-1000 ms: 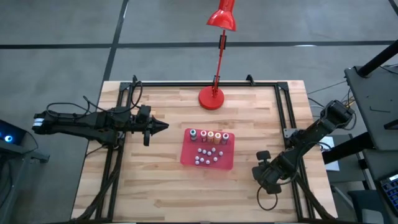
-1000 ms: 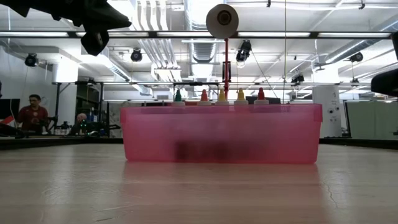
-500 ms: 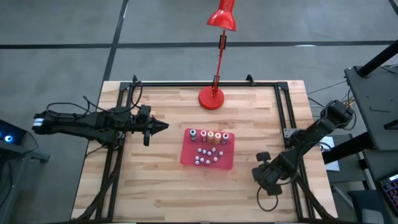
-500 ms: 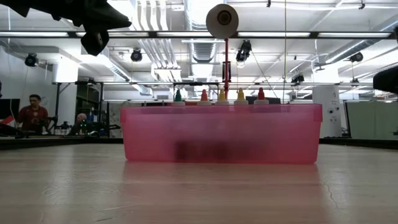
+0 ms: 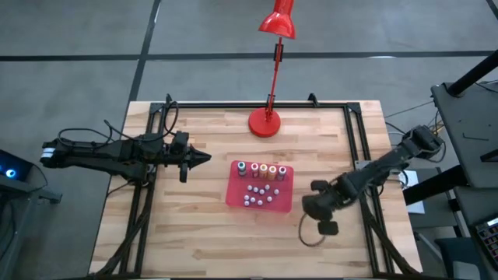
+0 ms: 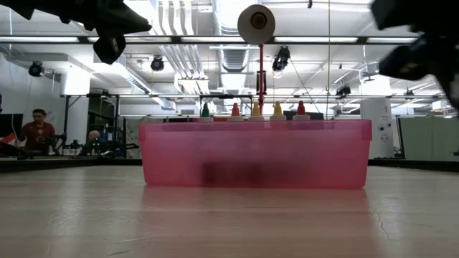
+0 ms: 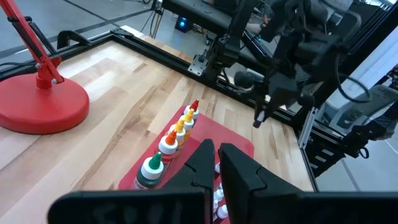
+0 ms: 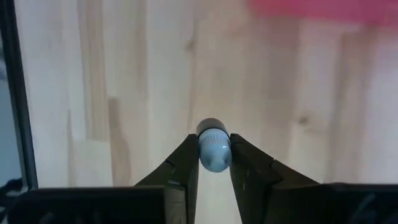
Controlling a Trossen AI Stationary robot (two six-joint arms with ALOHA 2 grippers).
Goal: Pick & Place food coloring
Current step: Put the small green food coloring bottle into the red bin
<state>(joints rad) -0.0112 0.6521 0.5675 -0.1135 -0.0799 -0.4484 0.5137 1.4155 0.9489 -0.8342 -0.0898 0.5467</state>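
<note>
The right pincer (image 8: 214, 163) is clamped on a small pale bluish-white object with a rounded end (image 8: 214, 150), gripped between its two dark fingertips above bare wood. That object is a small capped vial. From above, this pincer (image 5: 315, 208) hangs over the table (image 5: 194, 241), just beside the right edge of the red tray (image 5: 236, 196).

The left pincer (image 5: 204, 157) has its fingers pressed together, holding nothing. It sits above the table to the left of the tray, pointing toward it, well apart from the bottles.

The tray is a shallow translucent red bin near the middle of the table. Inside, along its far edge, stands a row of five food coloring bottles (image 5: 261, 170), upright and side by side. In the level view their caps (image 6: 252, 110) read green, red, yellow, orange and red from left to right. In front of the row, also in the tray, lies a cluster of small white-capped vials (image 5: 257, 195).

A red desk lamp (image 5: 267, 122) stands on the far side of the table.

No readable writing or labels show anywhere.
</note>
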